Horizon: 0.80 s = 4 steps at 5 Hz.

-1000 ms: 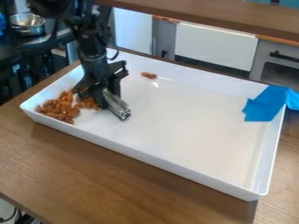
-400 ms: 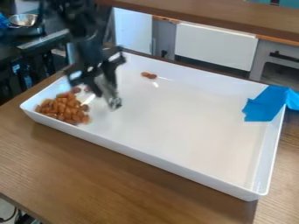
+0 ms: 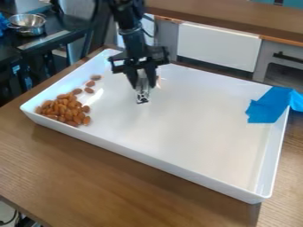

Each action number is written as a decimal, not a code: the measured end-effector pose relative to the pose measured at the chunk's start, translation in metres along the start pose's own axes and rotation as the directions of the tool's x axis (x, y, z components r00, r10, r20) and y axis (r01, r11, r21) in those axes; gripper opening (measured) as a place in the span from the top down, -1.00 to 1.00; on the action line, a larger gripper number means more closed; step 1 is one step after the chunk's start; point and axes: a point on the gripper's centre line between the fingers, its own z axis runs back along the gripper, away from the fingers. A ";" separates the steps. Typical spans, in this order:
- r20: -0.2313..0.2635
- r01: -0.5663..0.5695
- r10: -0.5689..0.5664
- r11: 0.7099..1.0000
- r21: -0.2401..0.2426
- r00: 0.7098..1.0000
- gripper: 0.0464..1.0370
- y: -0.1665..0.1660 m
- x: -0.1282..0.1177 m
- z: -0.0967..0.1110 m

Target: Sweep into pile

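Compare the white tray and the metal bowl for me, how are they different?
The tray is white and rectangular, while the metal bowl is silver and round. The tray looks wide and shallow; the metal bowl looks much smaller across. The tray sits on the wooden table, the metal bowl on a dark surface behind. Both are open-topped.
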 end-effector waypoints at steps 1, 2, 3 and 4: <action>-0.028 0.073 -0.072 0.997 0.020 0.997 0.32 0.001 0.006 -0.011; -0.022 0.144 -0.144 0.989 0.016 0.989 0.32 -0.010 0.002 -0.017; -0.031 0.162 -0.162 0.987 0.014 0.986 0.32 -0.017 -0.002 -0.019; -0.044 0.170 -0.169 0.985 0.014 0.985 0.32 -0.020 -0.009 -0.026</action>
